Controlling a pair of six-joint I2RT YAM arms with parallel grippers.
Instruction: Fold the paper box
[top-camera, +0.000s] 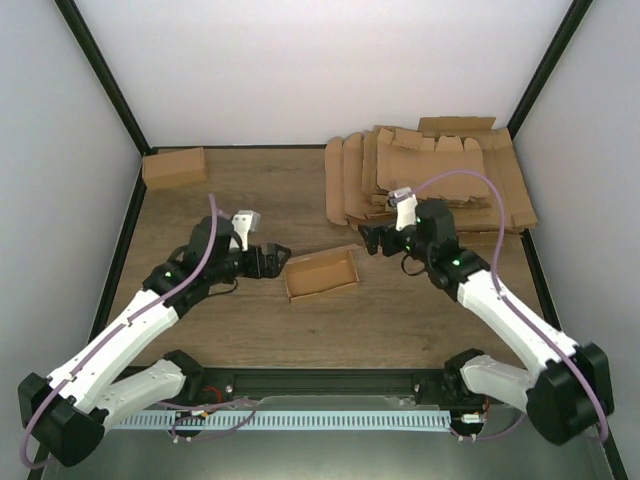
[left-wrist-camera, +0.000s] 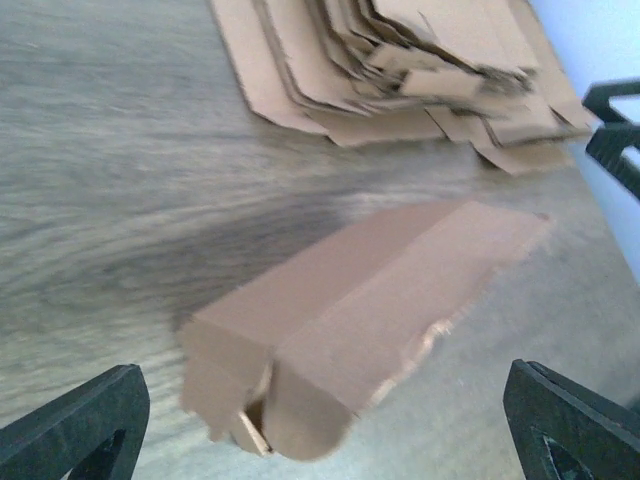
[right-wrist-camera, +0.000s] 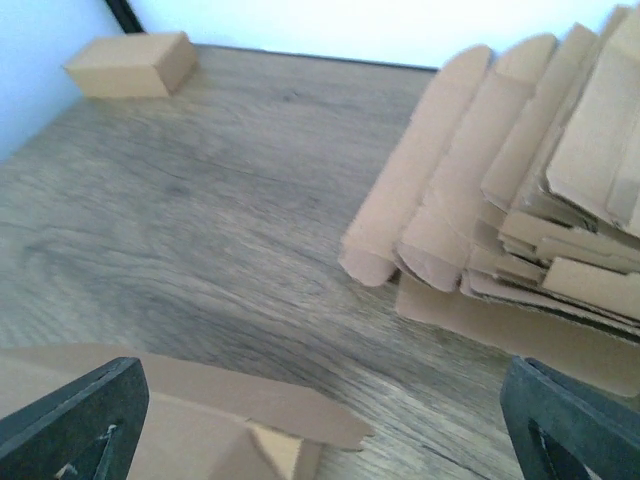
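Observation:
A partly folded brown paper box (top-camera: 320, 273) lies open-topped in the middle of the wooden table. It shows in the left wrist view (left-wrist-camera: 360, 300) just ahead of my fingers, and at the lower left of the right wrist view (right-wrist-camera: 180, 410). My left gripper (top-camera: 275, 256) is open and empty, just left of the box. My right gripper (top-camera: 372, 238) is open and empty, just off the box's far right corner.
A stack of flat cardboard blanks (top-camera: 430, 175) lies at the back right, also in the left wrist view (left-wrist-camera: 400, 70) and the right wrist view (right-wrist-camera: 520, 200). A finished closed box (top-camera: 174, 167) sits at the back left corner, seen too in the right wrist view (right-wrist-camera: 130, 65).

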